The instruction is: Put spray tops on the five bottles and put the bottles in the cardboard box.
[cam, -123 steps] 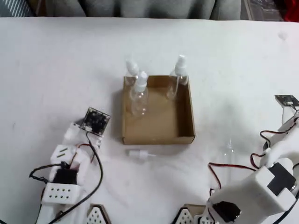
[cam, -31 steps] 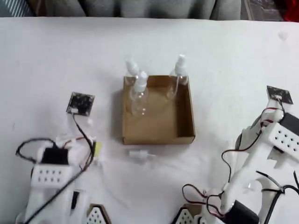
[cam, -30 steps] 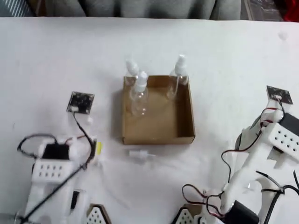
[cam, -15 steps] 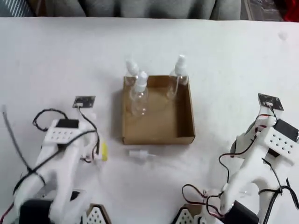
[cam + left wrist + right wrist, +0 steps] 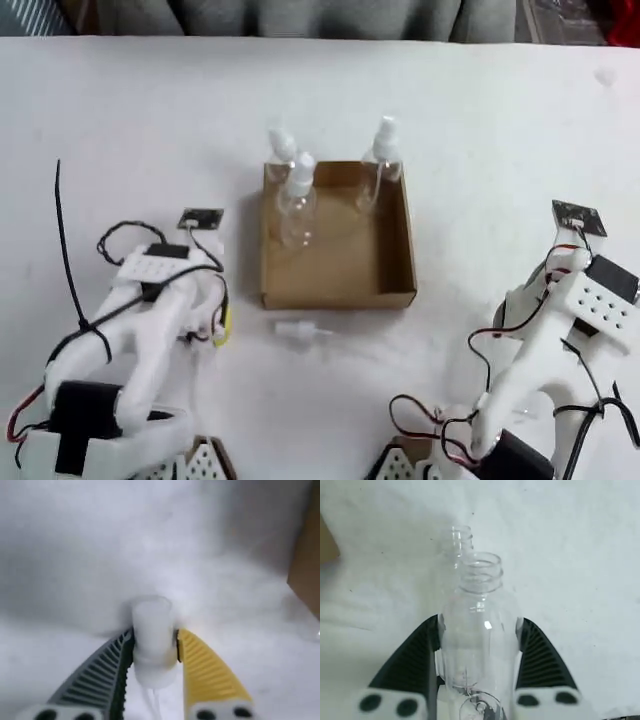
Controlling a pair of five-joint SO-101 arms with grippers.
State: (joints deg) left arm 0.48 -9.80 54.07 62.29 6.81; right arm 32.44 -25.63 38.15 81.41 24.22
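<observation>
Brown cardboard box point(image 5: 340, 240), three capped clear bottles point(image 5: 299, 200) at its far wall, loose spray top point(image 5: 300, 329) lying just before it. Left gripper point(image 5: 152, 642) pinches a white cylindrical top point(image 5: 151, 622); right gripper point(image 5: 479, 630) clamps a clear open-necked bottle point(image 5: 480, 595).

The high view is fixed above the table point(image 5: 480, 110) and looks steeply down from the arms' side, with the cardboard box point(image 5: 340, 297) mid-frame and both arms along the near edge. The left wrist view sits just behind the left end effector point(image 5: 153, 637), facing along it, very near the spray top point(image 5: 151, 625) it grips. The right wrist view looks likewise along the right end effector point(image 5: 480, 624), close on the bottle point(image 5: 480, 605) it grips. Both wrist views share a corner of the cardboard box with the high view.
</observation>
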